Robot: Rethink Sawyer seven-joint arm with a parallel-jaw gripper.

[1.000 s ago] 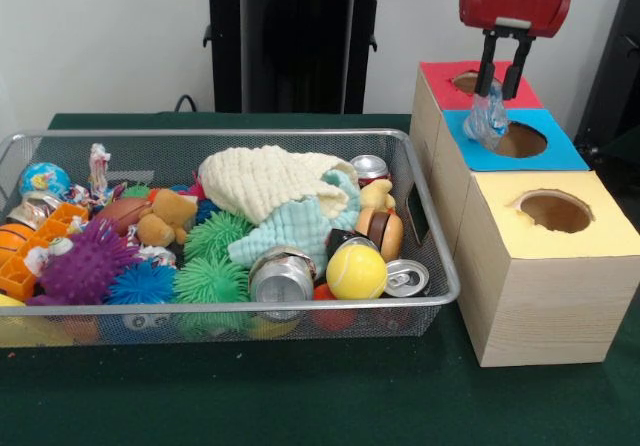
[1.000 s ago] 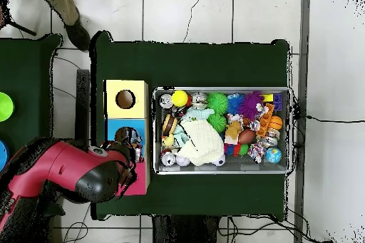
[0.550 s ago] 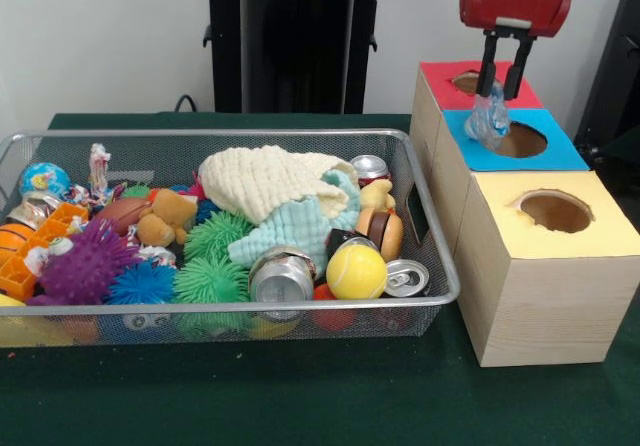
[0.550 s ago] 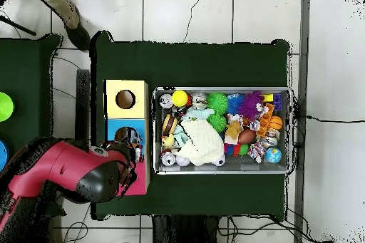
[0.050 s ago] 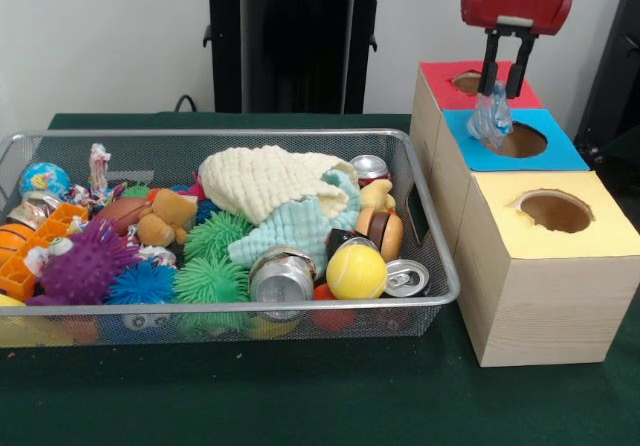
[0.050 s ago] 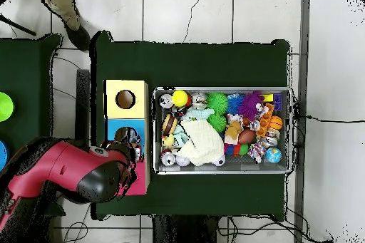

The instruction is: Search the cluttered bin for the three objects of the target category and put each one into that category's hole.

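the hand (image 5: 504,84) is clamped on a crumpled clear plastic piece (image 5: 489,121), holding it at the edge of the hole in the blue box (image 5: 545,156), not yet released. this drop looks nearly done. the wire bin (image 5: 445,266) remains full of clutter, so searching probably continues; earlier deliveries can't be judged.

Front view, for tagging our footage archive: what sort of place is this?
Probably a robotics lab set up for sorting trials: a wire bin full of mixed toys and cans, three boxes with colored tops and holes, and a red robot hand holding a crumpled clear item above them.
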